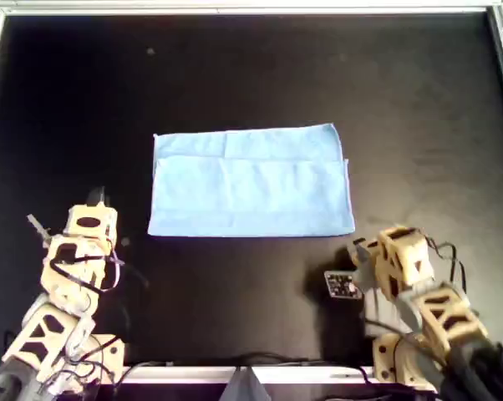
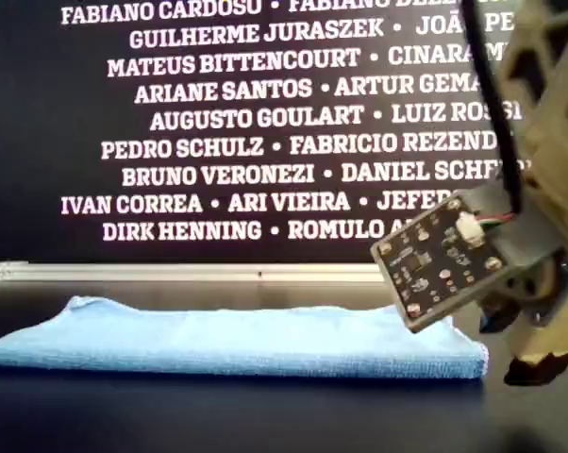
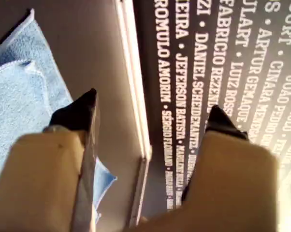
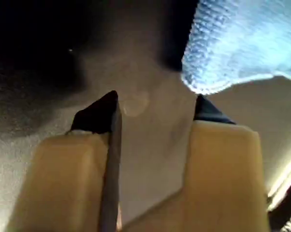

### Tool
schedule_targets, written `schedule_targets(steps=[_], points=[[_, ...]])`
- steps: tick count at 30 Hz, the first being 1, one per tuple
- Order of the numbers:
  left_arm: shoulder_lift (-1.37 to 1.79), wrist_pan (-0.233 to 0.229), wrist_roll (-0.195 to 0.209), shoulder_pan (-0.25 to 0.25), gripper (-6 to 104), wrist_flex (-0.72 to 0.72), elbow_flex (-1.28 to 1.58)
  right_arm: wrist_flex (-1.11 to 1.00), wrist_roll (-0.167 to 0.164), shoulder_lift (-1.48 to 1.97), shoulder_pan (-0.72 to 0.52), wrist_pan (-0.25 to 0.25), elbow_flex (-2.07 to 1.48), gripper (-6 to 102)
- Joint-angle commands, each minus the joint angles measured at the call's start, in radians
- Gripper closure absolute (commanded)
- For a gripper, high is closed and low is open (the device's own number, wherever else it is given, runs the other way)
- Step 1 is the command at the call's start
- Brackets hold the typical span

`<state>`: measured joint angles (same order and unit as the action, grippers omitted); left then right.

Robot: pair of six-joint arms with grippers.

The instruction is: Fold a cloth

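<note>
The light-blue cloth (image 1: pixel 251 184) lies flat as a wide rectangle in the middle of the black table, with a layer edge showing along its far strip. My left gripper (image 1: pixel 101 199) stands open off the cloth's near corner at the overhead view's left, apart from it. Its wrist view shows the cloth (image 3: pixel 20 96) beside the jaws and nothing between the left gripper's (image 3: pixel 152 104) fingertips. My right gripper (image 1: pixel 360 249) hovers open just short of the cloth's near corner at the overhead view's right. That corner (image 4: pixel 237 43) shows just beyond the empty right gripper (image 4: pixel 155 99). The exterior view sees the cloth (image 2: pixel 237 344) edge-on.
A metal rail (image 1: pixel 251 8) frames the table's far edge and sides. Behind it stands a dark wall with white names (image 2: pixel 265 113). A small circuit board (image 1: pixel 342 285) hangs on the right arm. Cables run along the near edge.
</note>
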<state>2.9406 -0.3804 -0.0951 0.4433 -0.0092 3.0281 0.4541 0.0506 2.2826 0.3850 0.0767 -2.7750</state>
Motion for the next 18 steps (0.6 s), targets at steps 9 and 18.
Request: schedule_targets(steps=[9, 18], points=[[0.006, 0.005, -0.005, -0.015, 19, -0.003, -0.008, -0.029, 0.086, -0.284, 0.006, -0.011, 0.27, 13], [0.006, 0.003, -0.005, -0.017, 19, -0.003, -0.008, -0.029, 0.087, -0.512, 0.009, -0.011, 0.439, 13]])
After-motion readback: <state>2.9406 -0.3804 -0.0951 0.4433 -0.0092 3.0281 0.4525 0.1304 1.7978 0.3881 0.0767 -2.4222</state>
